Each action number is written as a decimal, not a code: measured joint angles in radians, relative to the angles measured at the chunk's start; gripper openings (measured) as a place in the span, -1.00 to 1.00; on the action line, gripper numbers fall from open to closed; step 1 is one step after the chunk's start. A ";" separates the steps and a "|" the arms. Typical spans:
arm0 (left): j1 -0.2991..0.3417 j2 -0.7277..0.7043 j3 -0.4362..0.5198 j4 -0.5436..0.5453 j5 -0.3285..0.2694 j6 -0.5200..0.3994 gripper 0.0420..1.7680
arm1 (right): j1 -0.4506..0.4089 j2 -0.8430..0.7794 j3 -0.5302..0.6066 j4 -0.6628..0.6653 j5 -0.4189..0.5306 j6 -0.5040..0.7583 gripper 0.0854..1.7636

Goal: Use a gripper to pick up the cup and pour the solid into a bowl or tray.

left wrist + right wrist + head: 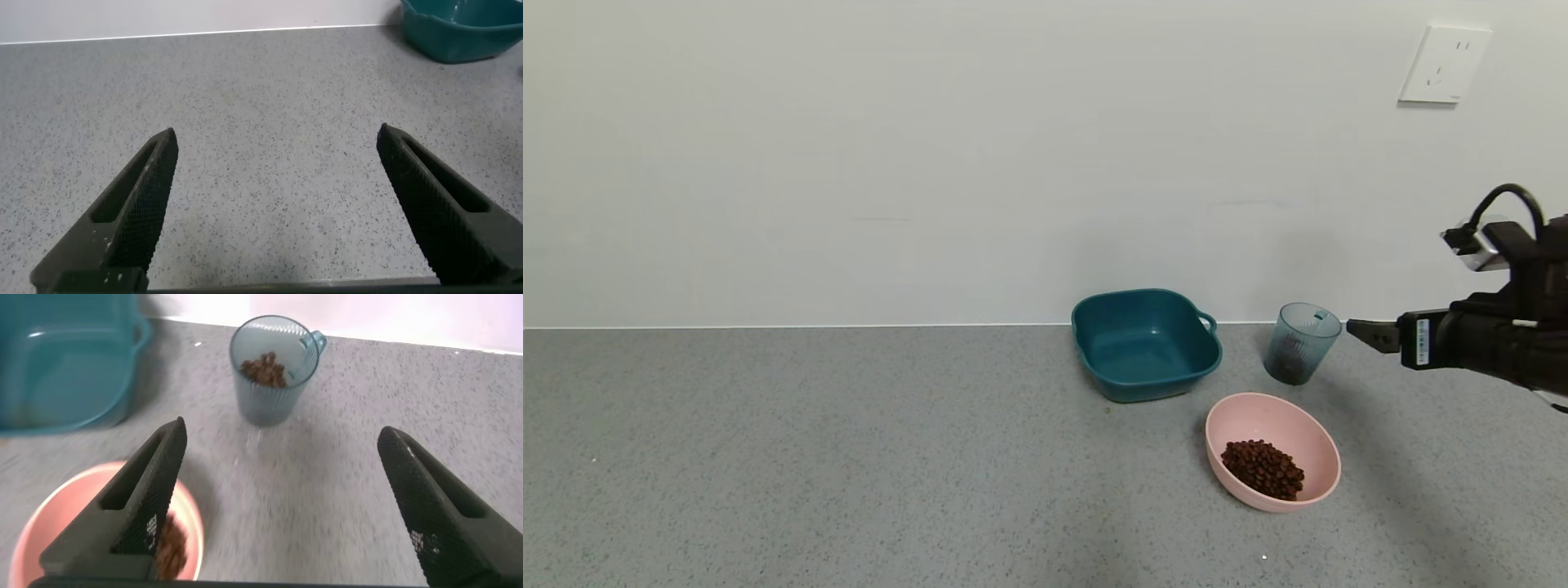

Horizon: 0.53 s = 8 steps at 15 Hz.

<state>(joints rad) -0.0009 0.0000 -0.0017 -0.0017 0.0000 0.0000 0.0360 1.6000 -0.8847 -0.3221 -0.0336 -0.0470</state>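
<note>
The blue-grey ribbed cup (1301, 342) stands upright on the grey counter near the wall, with a few brown pellets (263, 371) inside, as the right wrist view shows (270, 369). The pale pink bowl (1319, 445) sits in front of it and holds a pile of brown pellets (1263, 468); it also shows in the right wrist view (82, 506). My right gripper (1357, 328) hovers just right of the cup, apart from it, open and empty (279, 441). My left gripper (278, 143) is open and empty over bare counter, out of the head view.
A dark teal square basin (1145, 343) with a handle stands empty left of the cup; it also shows in the left wrist view (462, 28) and the right wrist view (61, 359). The wall runs close behind. A white socket (1444, 64) is on the wall.
</note>
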 joint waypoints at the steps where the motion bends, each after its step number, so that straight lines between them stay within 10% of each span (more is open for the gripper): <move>1: 0.000 0.000 0.000 0.000 0.000 0.000 0.98 | -0.001 -0.067 0.007 0.058 0.020 0.000 0.92; 8: 0.000 0.000 0.000 0.000 0.000 0.000 0.98 | -0.003 -0.503 0.122 0.266 0.088 0.000 0.92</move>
<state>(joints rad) -0.0009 0.0000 -0.0017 -0.0017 0.0000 0.0000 0.0332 1.0968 -0.7626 -0.0562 0.0543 -0.0466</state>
